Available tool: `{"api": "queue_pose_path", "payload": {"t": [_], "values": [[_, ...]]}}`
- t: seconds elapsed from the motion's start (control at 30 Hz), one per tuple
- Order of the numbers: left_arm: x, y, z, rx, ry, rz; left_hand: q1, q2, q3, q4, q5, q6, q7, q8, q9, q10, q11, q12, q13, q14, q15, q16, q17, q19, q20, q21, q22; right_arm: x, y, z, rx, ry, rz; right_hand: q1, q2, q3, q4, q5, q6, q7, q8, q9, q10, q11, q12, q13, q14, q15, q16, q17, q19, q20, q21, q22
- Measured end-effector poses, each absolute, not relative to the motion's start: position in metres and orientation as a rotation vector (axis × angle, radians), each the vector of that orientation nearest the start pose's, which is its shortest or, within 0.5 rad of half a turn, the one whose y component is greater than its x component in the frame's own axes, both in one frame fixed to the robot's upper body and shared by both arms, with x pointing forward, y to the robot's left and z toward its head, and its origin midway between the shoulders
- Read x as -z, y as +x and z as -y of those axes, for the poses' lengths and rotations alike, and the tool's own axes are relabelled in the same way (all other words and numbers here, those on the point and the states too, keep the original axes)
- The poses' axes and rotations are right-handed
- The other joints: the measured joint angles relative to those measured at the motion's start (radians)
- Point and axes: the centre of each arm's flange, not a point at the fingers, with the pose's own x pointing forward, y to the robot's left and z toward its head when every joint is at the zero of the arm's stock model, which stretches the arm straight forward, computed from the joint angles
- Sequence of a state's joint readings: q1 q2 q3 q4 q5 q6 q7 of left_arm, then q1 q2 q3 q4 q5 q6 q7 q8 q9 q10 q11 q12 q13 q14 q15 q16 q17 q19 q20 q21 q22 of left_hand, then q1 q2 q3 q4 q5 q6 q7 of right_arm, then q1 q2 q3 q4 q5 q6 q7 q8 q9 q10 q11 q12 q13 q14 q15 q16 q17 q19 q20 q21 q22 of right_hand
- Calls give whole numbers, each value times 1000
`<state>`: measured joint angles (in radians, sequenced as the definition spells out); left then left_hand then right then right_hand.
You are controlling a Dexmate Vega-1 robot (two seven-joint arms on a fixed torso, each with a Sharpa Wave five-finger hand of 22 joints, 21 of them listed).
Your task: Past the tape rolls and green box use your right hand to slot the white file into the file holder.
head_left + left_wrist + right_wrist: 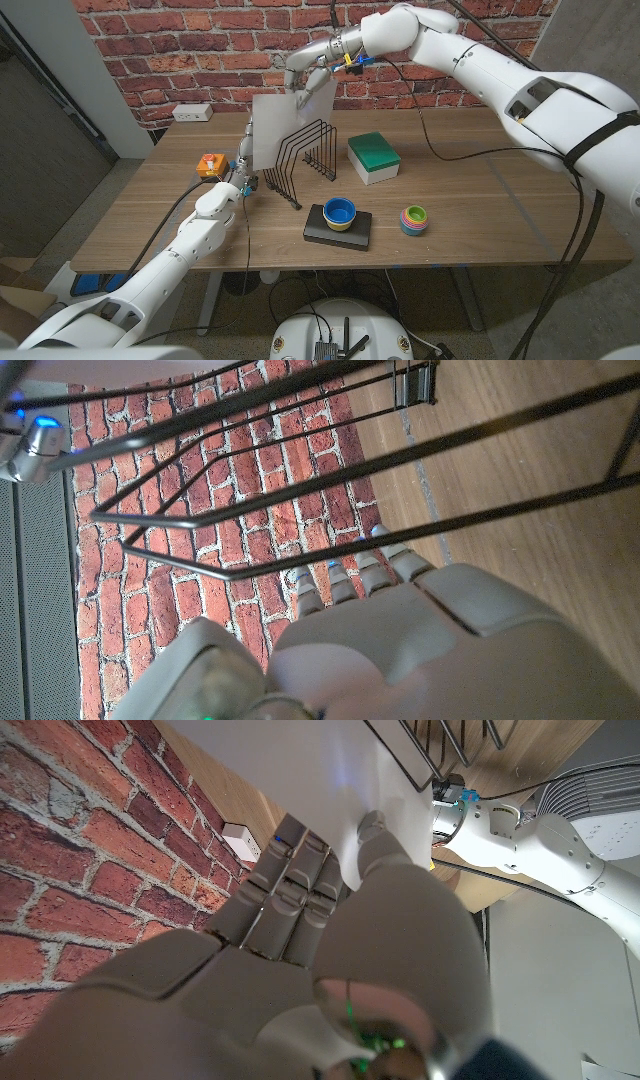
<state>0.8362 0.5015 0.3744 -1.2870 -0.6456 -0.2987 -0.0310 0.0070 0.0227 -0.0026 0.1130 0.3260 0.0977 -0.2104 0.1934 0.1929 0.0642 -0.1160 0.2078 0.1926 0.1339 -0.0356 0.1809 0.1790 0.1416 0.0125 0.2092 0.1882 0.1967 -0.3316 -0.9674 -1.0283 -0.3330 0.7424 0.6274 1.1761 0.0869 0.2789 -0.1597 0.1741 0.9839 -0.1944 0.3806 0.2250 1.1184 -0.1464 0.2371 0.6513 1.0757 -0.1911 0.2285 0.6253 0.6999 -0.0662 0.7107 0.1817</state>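
My right hand (312, 72) reaches in over the back of the table and pinches the top edge of the white file (280, 130). The file hangs upright, its lower part down among the wires at the left end of the black wire file holder (312, 152). I cannot tell which slot it is in. In the right wrist view my fingers (290, 885) and thumb press on the file (300, 780), with the holder (440, 745) beyond. My left hand (240, 182) stands at the holder's left end, its fingertips (350, 570) stretched out just under the wires (330, 470), holding nothing.
A green box (373, 158) sits right of the holder. In front are a blue and yellow roll (340, 212) on a black box (338, 232), and a stack of coloured tape rolls (413, 220). An orange item (208, 165) lies left of my left hand. A brick wall stands behind.
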Motion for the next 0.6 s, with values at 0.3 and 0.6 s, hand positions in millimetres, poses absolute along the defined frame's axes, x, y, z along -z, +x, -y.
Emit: {"api": "queue_pose_path", "payload": {"t": [0.3,0.6], "values": [[30,654,-288,207,-43,594,0,0,0,0,0,0,0,0,0,0,0,0,0,0,0,0,0,0,0,0,0,-265,546,4,-821,-1861,1163,0,0,3,4,0,0,0,0,0,0,0,0,0,0,0,0,0,0,0,8,0],[29,654,-288,207,-42,595,0,0,0,0,0,0,0,0,0,0,0,0,0,0,0,0,0,0,0,0,0,-265,547,7,-802,-1828,1185,-7,-7,9,1,0,0,0,0,0,0,0,0,0,0,0,0,0,-3,-1,8,0]]}}
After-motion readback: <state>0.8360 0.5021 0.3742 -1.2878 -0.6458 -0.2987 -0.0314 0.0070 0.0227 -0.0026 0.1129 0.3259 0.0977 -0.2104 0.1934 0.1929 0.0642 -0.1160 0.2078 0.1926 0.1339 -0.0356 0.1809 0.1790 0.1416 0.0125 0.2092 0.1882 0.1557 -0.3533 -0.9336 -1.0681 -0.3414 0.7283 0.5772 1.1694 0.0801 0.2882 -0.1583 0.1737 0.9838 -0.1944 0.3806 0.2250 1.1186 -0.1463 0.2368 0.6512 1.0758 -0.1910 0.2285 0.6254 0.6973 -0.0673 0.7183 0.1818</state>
